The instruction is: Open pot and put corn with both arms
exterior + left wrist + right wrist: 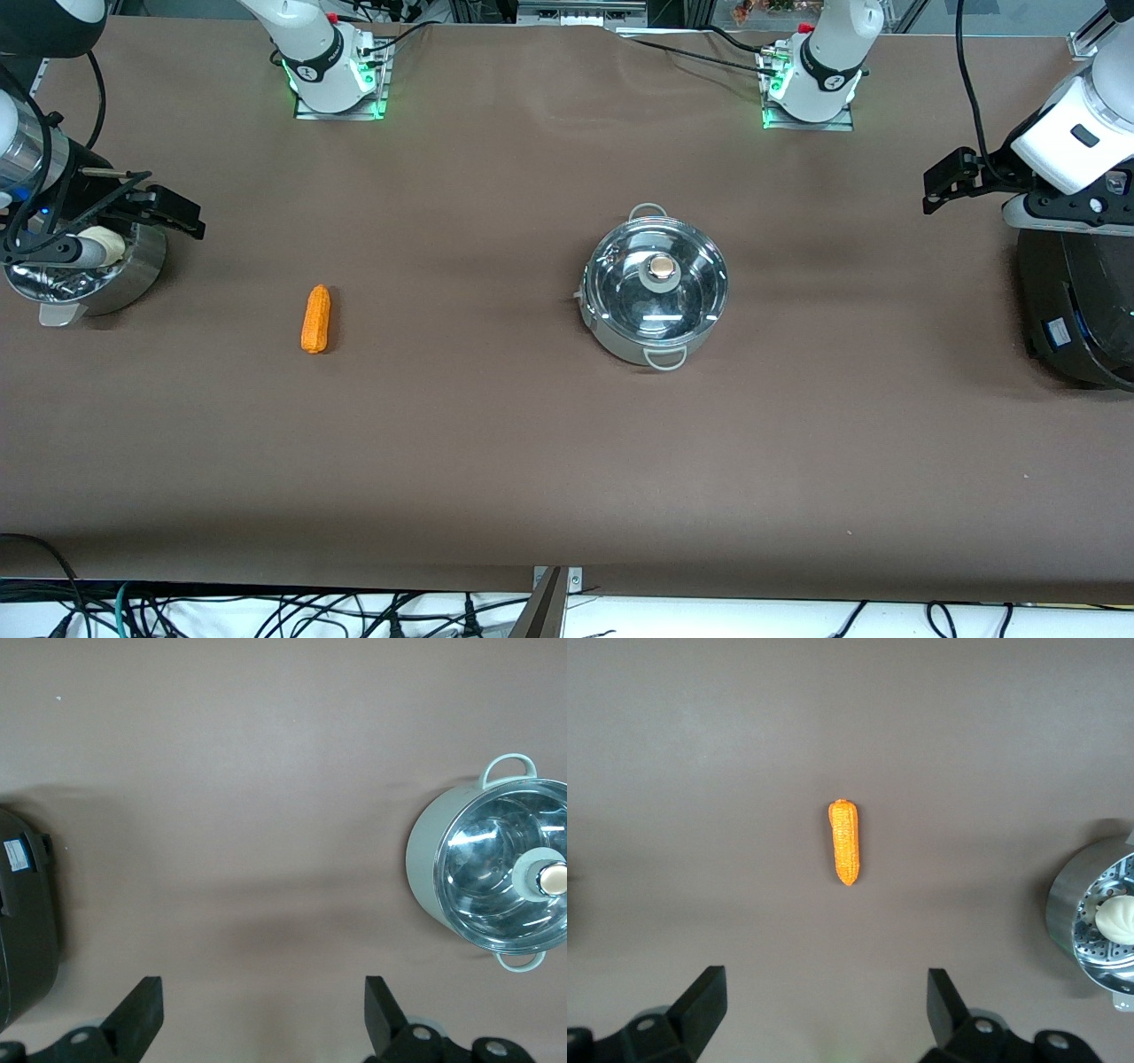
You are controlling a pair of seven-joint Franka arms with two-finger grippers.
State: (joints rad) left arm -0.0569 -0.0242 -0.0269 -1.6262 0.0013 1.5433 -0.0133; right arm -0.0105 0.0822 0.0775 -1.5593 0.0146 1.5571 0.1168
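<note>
one corn [315, 318] orange, bumpy | pot [656, 294] pale grey-green, lid [657, 281] on

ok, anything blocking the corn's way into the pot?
Yes: the glass lid is on the pot, closing it. The table between the corn and pot is bare.

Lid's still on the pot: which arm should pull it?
Left. The left gripper, open, hangs at its end of the table, with the pot and lid knob in its wrist view; the right gripper faces the corn.
</note>
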